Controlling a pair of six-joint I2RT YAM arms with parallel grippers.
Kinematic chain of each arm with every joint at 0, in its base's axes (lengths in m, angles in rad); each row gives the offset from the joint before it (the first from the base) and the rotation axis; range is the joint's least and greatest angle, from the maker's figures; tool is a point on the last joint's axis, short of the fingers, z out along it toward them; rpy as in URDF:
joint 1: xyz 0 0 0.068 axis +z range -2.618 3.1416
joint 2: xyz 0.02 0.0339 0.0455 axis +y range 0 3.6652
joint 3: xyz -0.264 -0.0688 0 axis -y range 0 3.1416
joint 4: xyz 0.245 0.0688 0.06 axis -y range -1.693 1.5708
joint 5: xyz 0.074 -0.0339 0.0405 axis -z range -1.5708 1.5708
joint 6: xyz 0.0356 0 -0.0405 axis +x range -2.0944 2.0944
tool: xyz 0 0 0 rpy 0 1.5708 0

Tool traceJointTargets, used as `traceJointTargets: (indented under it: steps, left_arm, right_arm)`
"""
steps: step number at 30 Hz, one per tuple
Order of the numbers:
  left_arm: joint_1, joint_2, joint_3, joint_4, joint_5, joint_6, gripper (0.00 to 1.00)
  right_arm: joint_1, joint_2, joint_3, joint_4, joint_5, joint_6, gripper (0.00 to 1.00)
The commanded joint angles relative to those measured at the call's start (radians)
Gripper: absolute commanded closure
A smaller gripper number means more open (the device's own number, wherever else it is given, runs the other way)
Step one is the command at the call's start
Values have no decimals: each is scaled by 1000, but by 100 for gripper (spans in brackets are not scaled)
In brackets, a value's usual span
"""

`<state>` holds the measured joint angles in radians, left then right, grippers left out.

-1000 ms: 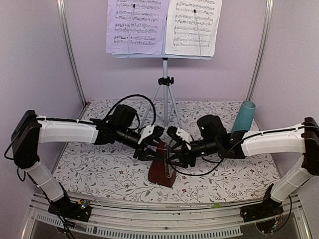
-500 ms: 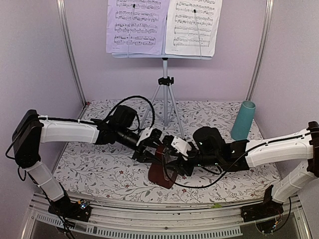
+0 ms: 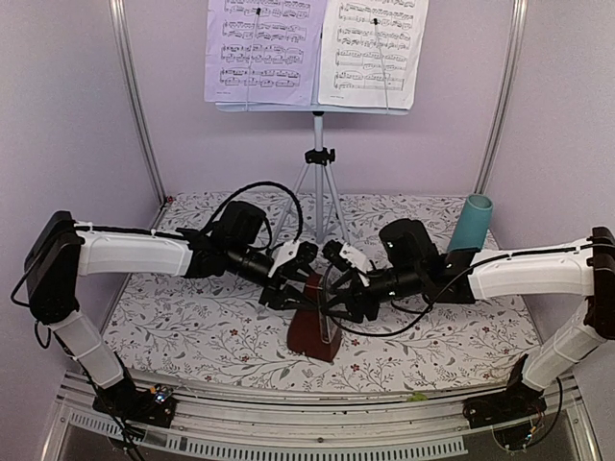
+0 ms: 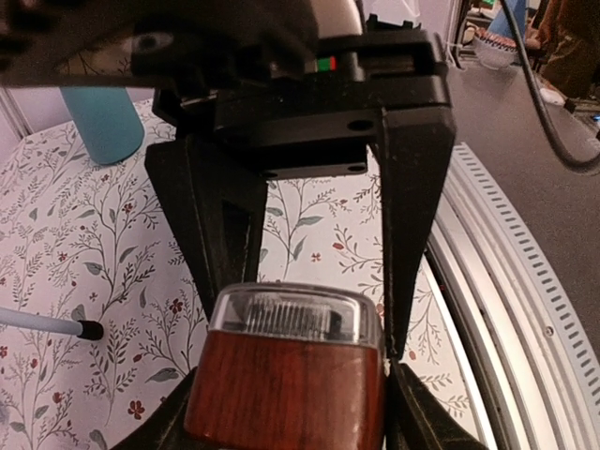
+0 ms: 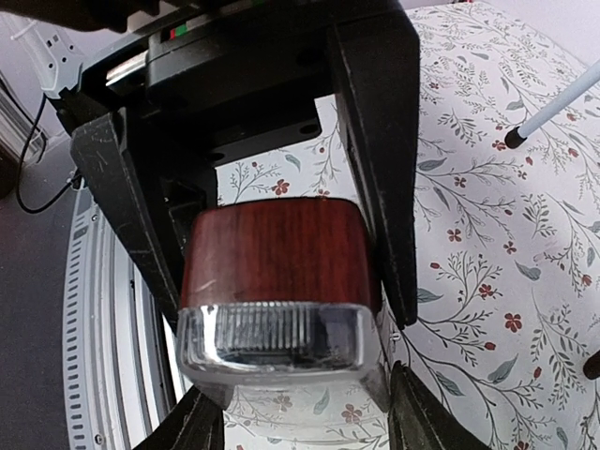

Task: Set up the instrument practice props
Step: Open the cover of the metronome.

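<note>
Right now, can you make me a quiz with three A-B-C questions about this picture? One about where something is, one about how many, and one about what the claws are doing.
1. Where is the metronome?
A. on the floor
B. on the flowery table, between the left claw and the right claw
C. on a high shelf

2. How many sheet-music pages are on the music stand?
A. one
B. four
C. two

3. What are the claws doing?
A. both closed on the metronome
B. both wide open up in the air
C. both folding paper

Answers:
1 B: it stands on the table with a claw at each side.
2 C: two pages sit side by side on the stand.
3 A: each wrist view shows a claw pressed against the metronome's sides.
</note>
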<state>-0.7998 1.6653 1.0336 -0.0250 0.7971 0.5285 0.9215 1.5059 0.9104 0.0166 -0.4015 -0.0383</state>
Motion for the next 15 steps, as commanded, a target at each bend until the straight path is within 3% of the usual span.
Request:
traceJointTargets:
  steps: [1, 5, 10, 12, 15]
  left_arm:
    - [-46, 29, -32, -24, -3, 34, 100]
    - [-11, 55, -7, -27, 83, -13, 100]
    - [-10, 66, 12, -46, 112, -14, 100]
    - [-25, 60, 4, -48, 83, -1, 100]
    - [-54, 46, -12, -52, 9, 32, 100]
  right_arm:
    - [110, -78, 44, 166, 208, 68, 100]
    - [245, -104, -8, 217, 411, -132, 100]
    - [249, -103, -59, 273, 512, -211, 100]
    - [158, -104, -41, 253, 379, -170, 100]
    - [-15, -80, 15, 210, 97, 51, 100]
